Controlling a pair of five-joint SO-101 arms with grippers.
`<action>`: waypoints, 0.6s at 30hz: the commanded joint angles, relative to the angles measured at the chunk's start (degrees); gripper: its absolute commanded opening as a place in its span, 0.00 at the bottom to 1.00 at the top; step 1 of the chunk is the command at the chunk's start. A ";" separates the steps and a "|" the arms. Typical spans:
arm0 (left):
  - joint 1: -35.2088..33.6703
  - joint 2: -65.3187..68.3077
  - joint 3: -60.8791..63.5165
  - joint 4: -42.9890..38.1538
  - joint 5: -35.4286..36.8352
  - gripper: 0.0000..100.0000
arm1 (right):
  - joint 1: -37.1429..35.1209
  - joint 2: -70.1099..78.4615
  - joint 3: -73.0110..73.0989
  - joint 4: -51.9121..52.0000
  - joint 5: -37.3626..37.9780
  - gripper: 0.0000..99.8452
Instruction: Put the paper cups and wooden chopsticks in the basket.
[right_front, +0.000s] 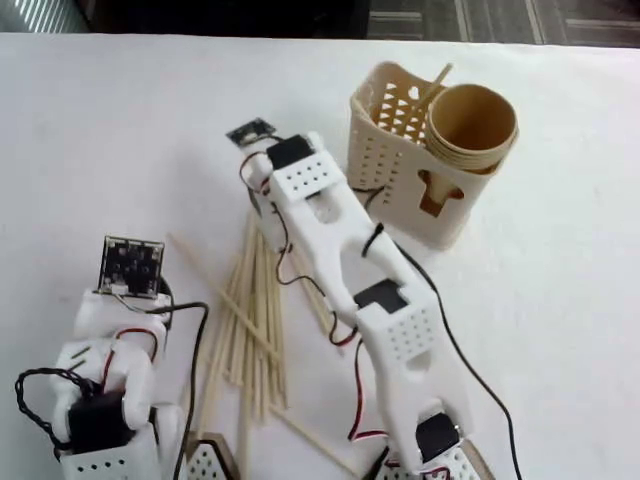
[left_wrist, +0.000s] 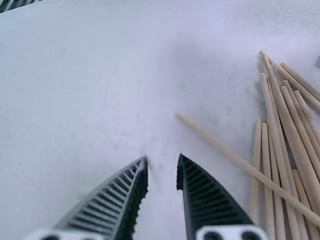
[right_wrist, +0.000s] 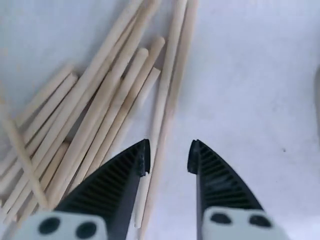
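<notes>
Left gripper (left_wrist: 161, 172): black ribbed jaws are held slightly apart, nothing is gripped, and bare white table (left_wrist: 100, 75) is seen beneath; the finger bases are cut off at the frame edge. Right gripper (right_wrist: 168, 157): jaws are likewise parted and empty, set over the edge of the pile of pale wooden chopsticks (right_wrist: 100, 110); contact cannot be confirmed. In the high view both sets of fingertips are masked by the white arm bodies (right_front: 385, 310). Farther off, stacked tan paper cups (right_front: 472, 125) and one tilted chopstick (right_front: 433, 88) are held in the cream perforated plastic basket (right_front: 400, 165).
</notes>
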 joint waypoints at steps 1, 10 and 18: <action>-0.40 0.40 -0.35 -1.23 -0.35 0.11 | -0.92 1.19 -0.35 -3.30 0.00 0.14; -0.40 0.40 -0.35 -1.14 -0.44 0.11 | -0.92 8.40 -0.79 -8.04 0.09 0.13; -0.40 0.40 -0.35 -1.23 -0.44 0.11 | 3.56 11.21 -3.25 -6.29 1.93 0.02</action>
